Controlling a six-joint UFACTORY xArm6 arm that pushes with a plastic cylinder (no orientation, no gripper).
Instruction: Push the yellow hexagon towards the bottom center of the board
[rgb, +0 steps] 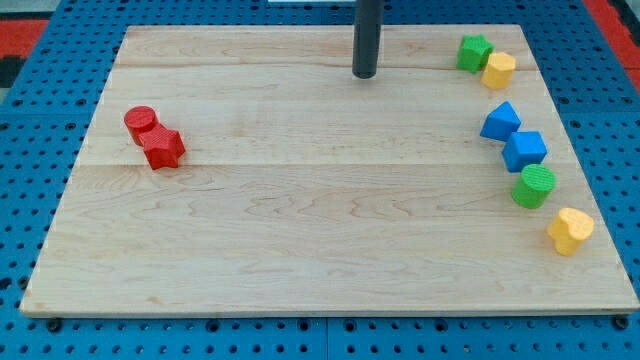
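The worktop (300, 240), a pale wooden board, fills most of the frame. My tip (365, 75) rests near the upper middle of it, well apart from every block. There is no hand here, only the rod, so nothing opens or shuts.

The yellow hexagon (499, 70) sits at the upper right, to the right of my tip and about level with it, touching the green block (475, 52) on its upper left. To send it toward the bottom centre, I judge the tip must come round to its upper right side first.

It looks small, squat and faceted, bright yellow.

Down the right edge run a blue triangle (501, 121), blue cube (525, 150), green cylinder (534, 186) and yellow heart (570, 230). Two red blocks (153, 137) touch at the left.
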